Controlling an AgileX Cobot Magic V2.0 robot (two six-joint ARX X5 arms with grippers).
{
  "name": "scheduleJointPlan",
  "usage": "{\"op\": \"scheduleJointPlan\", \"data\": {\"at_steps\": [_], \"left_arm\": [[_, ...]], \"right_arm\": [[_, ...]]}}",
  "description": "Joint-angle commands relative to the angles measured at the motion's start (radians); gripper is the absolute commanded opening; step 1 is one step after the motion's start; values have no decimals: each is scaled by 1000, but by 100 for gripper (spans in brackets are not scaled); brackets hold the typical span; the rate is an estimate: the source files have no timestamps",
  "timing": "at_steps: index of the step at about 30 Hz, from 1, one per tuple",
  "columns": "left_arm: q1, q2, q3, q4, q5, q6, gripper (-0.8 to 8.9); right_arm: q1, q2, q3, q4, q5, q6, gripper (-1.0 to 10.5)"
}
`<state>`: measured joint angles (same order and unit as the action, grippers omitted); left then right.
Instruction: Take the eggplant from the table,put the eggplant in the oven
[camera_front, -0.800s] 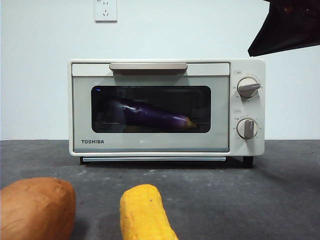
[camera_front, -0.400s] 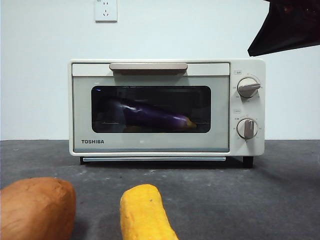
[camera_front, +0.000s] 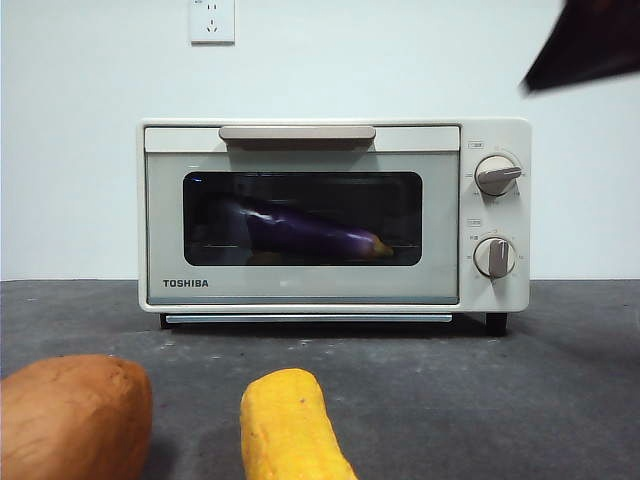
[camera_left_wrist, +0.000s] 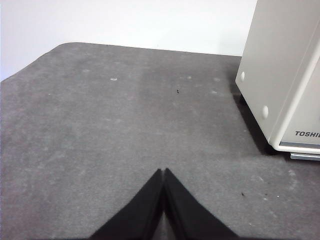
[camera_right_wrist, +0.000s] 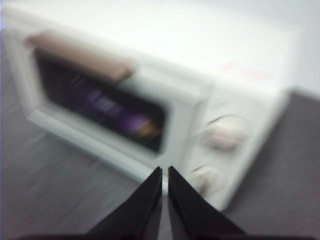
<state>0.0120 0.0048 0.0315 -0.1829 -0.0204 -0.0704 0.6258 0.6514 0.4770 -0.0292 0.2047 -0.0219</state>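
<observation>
Inside, behind the dark glass door of the cream-white oven lettered "TOSHIBA", the long glossy purple eggplant is seen. Both claws, left and right, are closed and empty above the dark grey surface.

Right wrist view's oven motion-blurred.

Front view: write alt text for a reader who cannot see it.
A long glossy purple eggplant lies inside a cream-white toaster oven behind its shut dark glass door, on a dark grey table. Nearest the camera lie an orange-brown sweet potato and a yellow corn cob; a black arm tip shows at the top right corner.
</observation>
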Motion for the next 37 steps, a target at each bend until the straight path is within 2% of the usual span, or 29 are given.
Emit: {"op": "scheduleJointPlan", "data": {"at_steps": [1, 4, 9, 14, 28, 31, 35, 37], "left_arm": [[2, -2, -25, -6, 0, -6, 8], [2, -2, -25, -6, 0, -6, 8], [2, -2, -25, -6, 0, -6, 8], [2, -2, -25, -6, 0, -6, 8], [2, -2, -25, -6, 0, -6, 8], [2, -2, -25, -6, 0, -6, 8], [2, -2, -25, -6, 0, -6, 8], [2, -2, -25, -6, 0, -6, 8]], "right_arm": [[-63, -77, -14, 14, 5, -84, 4], [-196, -163, -46, 14, -58, -75, 4], [-432, -298, -139, 31, -153, -19, 4], [-565, -399, -247, 29, -190, 42, 4], [-590, -528, -462, 27, -191, 65, 4], [-590, -565, -467, -39, -192, 72, 3], [-590, -635, -467, -157, -233, 76, 4], [-590, -649, -466, -146, -243, 84, 4]]}}
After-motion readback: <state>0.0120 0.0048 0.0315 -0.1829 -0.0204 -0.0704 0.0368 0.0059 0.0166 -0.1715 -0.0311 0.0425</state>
